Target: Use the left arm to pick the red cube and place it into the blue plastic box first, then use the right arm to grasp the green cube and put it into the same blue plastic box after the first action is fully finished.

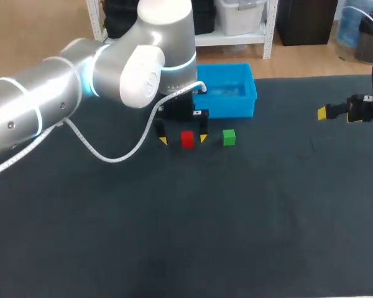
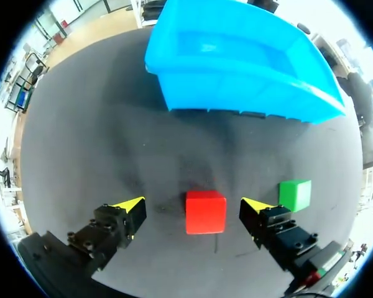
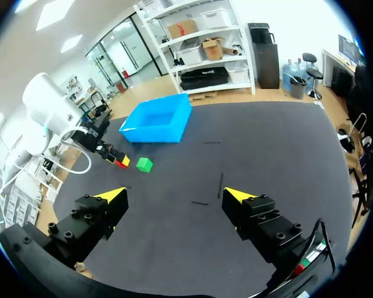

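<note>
1. The worktop (image 1: 248, 223) is covered with a dark, matte sheet. It looks flat and even, and it fills nearly the whole head view.
2. A few short dark marks (image 3: 221, 184) lie on this surface ahead of the right gripper; what they are I cannot tell.
3. The blue plastic box (image 1: 233, 107) stands on the worktop at about 12 o'clock from its middle, near the far edge. It is open on top, and nothing shows inside it.
4. The red cube (image 1: 187, 139) sits on the surface at 7 o'clock from the box, near it but not touching.
5. The green cube (image 1: 229, 137) rests at 3 o'clock from the red cube, close beside it, with a strip of bare sheet between them.
6. The left arm (image 1: 50, 105) comes in from 9 o'clock, and a white cable (image 1: 105, 156) hangs from it in a loop over the worktop.
7. The left gripper (image 1: 183, 139) is low over the red cube. Its fingers are spread apart, one at 9 o'clock and one at 3 o'clock of the cube. In the left wrist view a gap of dark sheet shows on both sides, so they hold nothing.
8. One finger stands between the two cubes, apart from both.
9. The right gripper (image 1: 326, 113) is at 3 o'clock from the box, well apart from the cubes. In the right wrist view its fingers are wide open and empty, with only the sheet between them.
</note>
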`<state>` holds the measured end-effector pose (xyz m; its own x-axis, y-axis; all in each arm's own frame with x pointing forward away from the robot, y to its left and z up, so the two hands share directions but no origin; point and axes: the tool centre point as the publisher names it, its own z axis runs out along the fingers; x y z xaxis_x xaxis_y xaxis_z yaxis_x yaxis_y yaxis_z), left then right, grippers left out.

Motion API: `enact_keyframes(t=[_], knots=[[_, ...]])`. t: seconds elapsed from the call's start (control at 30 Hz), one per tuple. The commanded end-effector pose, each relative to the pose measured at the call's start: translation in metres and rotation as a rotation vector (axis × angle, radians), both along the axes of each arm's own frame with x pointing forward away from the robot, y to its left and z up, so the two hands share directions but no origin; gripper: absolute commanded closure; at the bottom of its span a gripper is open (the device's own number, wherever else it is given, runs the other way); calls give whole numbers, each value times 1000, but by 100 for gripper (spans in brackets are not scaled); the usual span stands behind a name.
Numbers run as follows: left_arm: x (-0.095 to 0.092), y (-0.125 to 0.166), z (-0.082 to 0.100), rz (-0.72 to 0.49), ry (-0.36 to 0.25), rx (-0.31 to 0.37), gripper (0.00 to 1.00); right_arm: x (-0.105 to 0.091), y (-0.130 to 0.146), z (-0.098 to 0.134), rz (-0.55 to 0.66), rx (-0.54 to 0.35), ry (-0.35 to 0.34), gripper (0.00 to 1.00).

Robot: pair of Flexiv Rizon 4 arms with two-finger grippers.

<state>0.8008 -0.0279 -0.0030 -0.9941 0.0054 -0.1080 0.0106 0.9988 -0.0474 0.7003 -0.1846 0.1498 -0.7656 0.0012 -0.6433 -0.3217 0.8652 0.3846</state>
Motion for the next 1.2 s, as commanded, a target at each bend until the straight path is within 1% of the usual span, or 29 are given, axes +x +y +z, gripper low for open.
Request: enact_keyframes(t=[0.03, 0.13, 0.17, 0.2, 0.23, 0.27, 0.33, 0.73, 1.0, 1.1, 1.2], knots=[[1, -1, -1, 12, 4, 12, 0, 0, 0, 0, 1, -1, 0, 0], [2, -1, -3, 17, 8, 28, 0, 0, 0, 0, 1, -1, 0, 0], [2, -1, -4, 16, 7, 28, 4, 0, 0, 0, 1, -1, 0, 0], [3, -1, -4, 15, 4, 36, 34, 0, 0, 0, 1, -1, 0, 0], [3, -1, -5, 15, 1, 40, 52, 0, 0, 0, 1, -1, 0, 0], [3, -2, -5, 16, 1, 41, 59, 0, 0, 0, 1, -1, 0, 0], [3, -2, -5, 19, 0, 43, 100, 0, 0, 0, 1, -1, 0, 0], [5, -10, -6, -12, -10, 49, 100, 0, 0, 0, 1, -1, 0, 0], [5, -13, -4, -32, -23, 59, 100, 0, 0, 0, 1, -1, 0, 0], [5, -13, 1, -38, -22, 66, 100, 0, 0, 0, 1, -1, 0, 0], [5, -12, 15, -46, -29, 64, 100, 0, 0, 0, 1, -1, 0, 0]])
